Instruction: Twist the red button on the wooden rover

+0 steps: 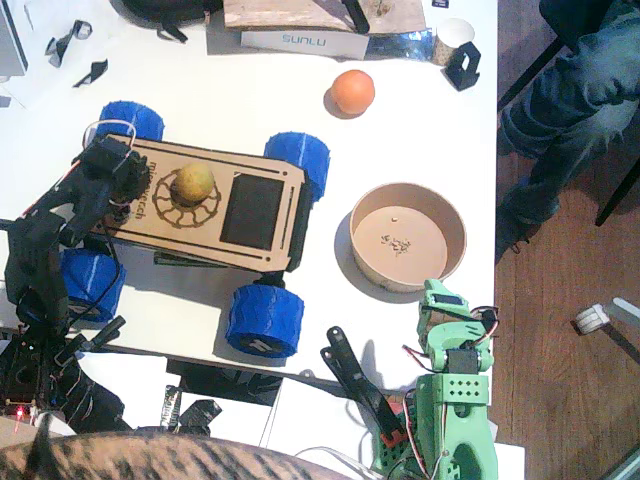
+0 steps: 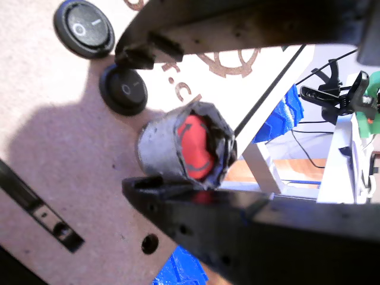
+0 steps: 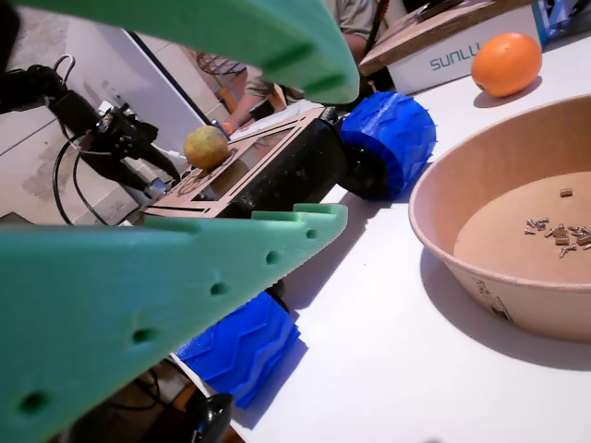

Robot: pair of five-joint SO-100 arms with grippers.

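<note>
Plywood first: the wooden rover (image 1: 205, 205) is my landmark, lying flat on the white surface (image 1: 400, 130) on four blue wheels. The red button (image 2: 196, 145) sits on its deck at the end nearest the left arm, just beside two black rocker switches (image 2: 123, 89). In a wrist view I see the left pincer (image 2: 178, 119) open around the button's grey collar, one black jaw above it and one below. I judge the knob rigid and light, its smooth collar prone to slipping, so I'd grip square on the collar sides, not the red face. The rover, being on wheels, may roll or yaw under torque. A yellowish fruit (image 1: 194, 183) rests on the deck's gear cutout. Away from the rover, beside the tan bowl (image 1: 408, 236), the green right pincer (image 3: 305, 148) hangs idle, its jaws apart.
</note>
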